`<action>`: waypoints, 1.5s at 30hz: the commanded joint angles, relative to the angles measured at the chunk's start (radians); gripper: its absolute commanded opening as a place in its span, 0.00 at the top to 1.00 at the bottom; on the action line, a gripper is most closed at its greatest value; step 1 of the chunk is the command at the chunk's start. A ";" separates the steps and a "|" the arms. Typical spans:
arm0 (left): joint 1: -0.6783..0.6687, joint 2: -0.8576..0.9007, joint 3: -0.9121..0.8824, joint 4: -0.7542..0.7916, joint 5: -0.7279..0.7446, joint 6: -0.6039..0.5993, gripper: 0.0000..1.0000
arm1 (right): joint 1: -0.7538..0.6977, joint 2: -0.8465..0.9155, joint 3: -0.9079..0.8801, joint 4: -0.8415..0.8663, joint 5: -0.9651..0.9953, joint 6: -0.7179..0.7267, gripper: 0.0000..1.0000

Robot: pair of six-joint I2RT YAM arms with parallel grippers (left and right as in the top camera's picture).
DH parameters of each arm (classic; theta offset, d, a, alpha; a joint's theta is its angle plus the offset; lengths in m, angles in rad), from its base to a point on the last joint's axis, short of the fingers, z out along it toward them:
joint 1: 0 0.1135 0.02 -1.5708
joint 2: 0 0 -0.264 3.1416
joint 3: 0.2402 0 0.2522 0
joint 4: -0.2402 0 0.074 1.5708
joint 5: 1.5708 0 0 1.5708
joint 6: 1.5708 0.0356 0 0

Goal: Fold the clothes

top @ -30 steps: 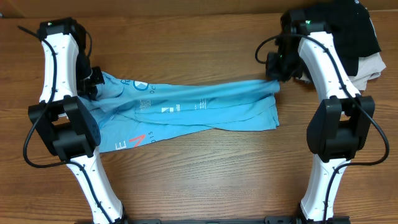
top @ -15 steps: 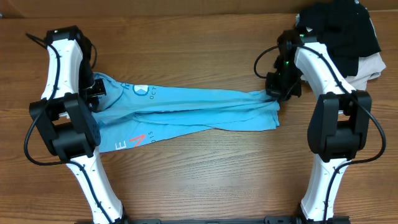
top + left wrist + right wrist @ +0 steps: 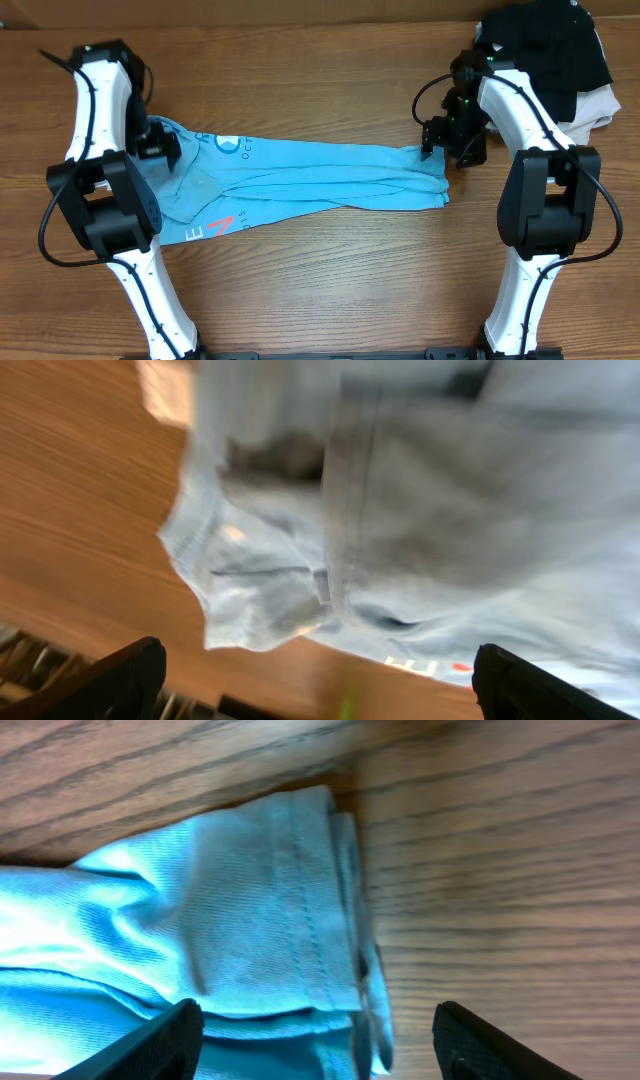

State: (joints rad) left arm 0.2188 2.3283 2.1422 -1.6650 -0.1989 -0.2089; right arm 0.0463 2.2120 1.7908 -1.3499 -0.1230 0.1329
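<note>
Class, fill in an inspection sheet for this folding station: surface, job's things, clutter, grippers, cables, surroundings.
Surface: brown wood-grain table.
Job's things: light blue T-shirt, bunched into a long wrinkled band between the arms.
Clutter: black garments on a beige folded cloth, far right corner.
Grippers: left gripper and right gripper both open, fingers over the shirt's ends, holding nothing.
Cables: black cables looped along both arms.
Surroundings: blurred clutter beyond the table edge.

Even bright light, soft shadows (left wrist view motion-blurred).

The wooden table (image 3: 320,290) bears a blue T-shirt (image 3: 330,175), black garments (image 3: 560,50), beige cloth (image 3: 600,110).
</note>
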 commanded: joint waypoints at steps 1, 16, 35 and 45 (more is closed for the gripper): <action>0.011 -0.008 0.190 -0.018 0.016 0.008 0.00 | -0.004 -0.026 -0.027 0.010 -0.067 -0.033 0.21; -0.003 -0.037 0.933 -0.024 0.308 0.056 0.00 | -0.002 -0.026 -0.319 0.225 -0.055 -0.058 0.20; -0.002 -0.060 0.938 -0.024 0.290 0.056 0.00 | -0.187 -0.078 -0.273 0.290 -0.158 -0.008 0.96; 0.000 -0.060 0.938 -0.024 0.209 0.057 0.00 | -0.362 -0.143 -0.069 0.110 -0.273 -0.104 0.96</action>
State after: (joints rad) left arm 0.2222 2.2902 3.0642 -1.6871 0.0399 -0.1753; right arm -0.3214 2.1246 1.6699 -1.2240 -0.3523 0.0708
